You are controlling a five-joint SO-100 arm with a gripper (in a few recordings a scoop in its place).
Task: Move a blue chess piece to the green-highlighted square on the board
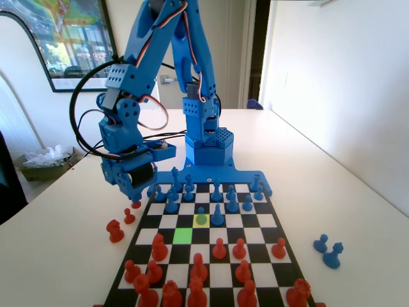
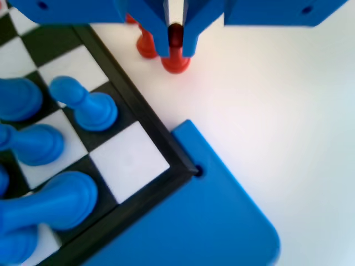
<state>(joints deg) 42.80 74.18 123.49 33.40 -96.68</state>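
The board [image 1: 279, 237] lies in front of the blue arm. A lime-green square [image 1: 183, 235] sits near its middle. One square farther and to the right, a small blue pawn [image 1: 201, 217] stands on a pale yellow square. My gripper [image 1: 136, 199] hangs low over the table, off the board's far left corner in the fixed view. In the wrist view the gripper [image 2: 175, 54] has its jaws pressed against both sides of a red pawn [image 2: 176, 62] that stands on the table. Blue pieces [image 2: 89, 108] stand on the board corner nearby.
More red pieces [image 1: 115, 231] stand on the table left of the board, one of them [image 2: 145, 45] just in front of the held pawn. Two blue pieces [image 1: 327, 249] stand off the board at the right. Red pieces [image 1: 198, 268] crowd the near rows, blue pieces [image 1: 217, 192] the far rows.
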